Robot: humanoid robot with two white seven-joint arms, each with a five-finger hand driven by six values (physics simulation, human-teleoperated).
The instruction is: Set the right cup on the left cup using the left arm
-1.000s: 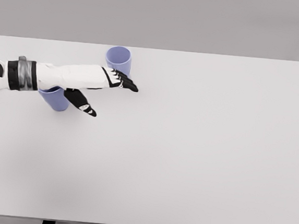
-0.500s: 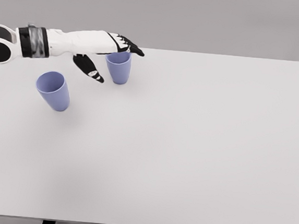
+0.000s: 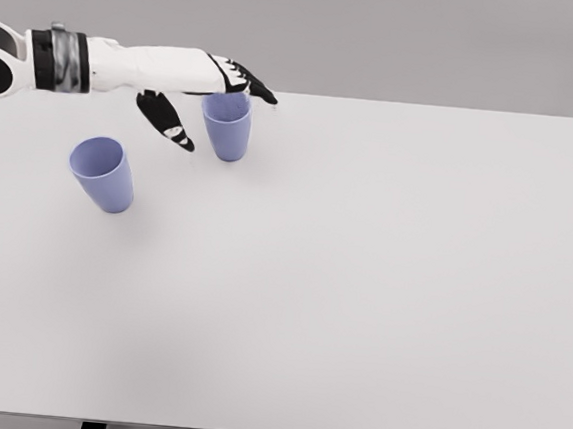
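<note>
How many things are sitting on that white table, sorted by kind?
Lavender plastic cups: 2, the left cup and the right cup
Total: 2

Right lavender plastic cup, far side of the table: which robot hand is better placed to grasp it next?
Left. The left robot hand already hovers at the rim of the right lavender plastic cup, fingers spread, thumb hanging beside the cup wall. No right arm shows on the white table.
</note>
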